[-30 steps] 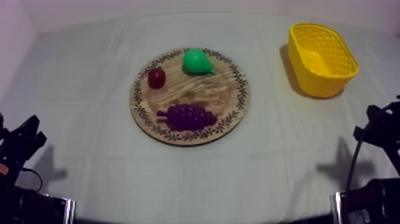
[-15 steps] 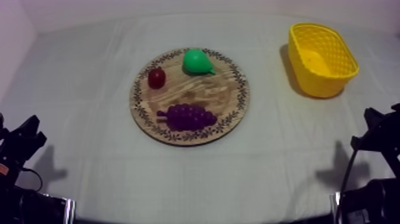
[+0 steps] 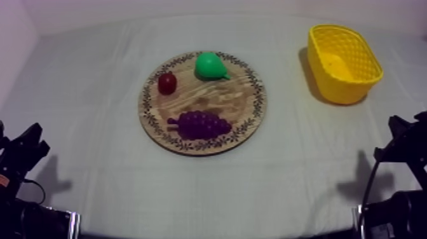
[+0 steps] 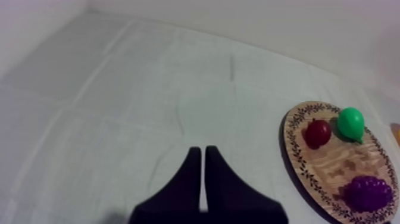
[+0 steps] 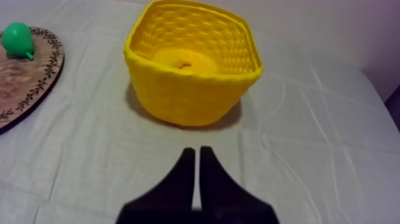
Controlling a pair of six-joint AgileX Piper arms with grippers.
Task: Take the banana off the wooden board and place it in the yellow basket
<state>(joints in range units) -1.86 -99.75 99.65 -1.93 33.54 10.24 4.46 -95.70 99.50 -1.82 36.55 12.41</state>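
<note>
Sitting on the wooden board (image 3: pixel 210 102) mid desk (image 3: pixel 89 95) were one pear (image 3: pixel 210 65), one small red fruit (image 3: pixel 167 82) and one bunch of grapes (image 3: pixel 202 123), nothing blocking them. Both arms hung low at the near corners, left fingers (image 4: pixel 190 176) and right fingers (image 5: pixel 185 173) pinched together, empty. One banana (image 5: pixel 181 59) lay inside the one yellow basket (image 5: pixel 190 95), far right.

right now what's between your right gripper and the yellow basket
Just bare cloth between the right gripper and the yellow basket, in the right wrist view.
</note>
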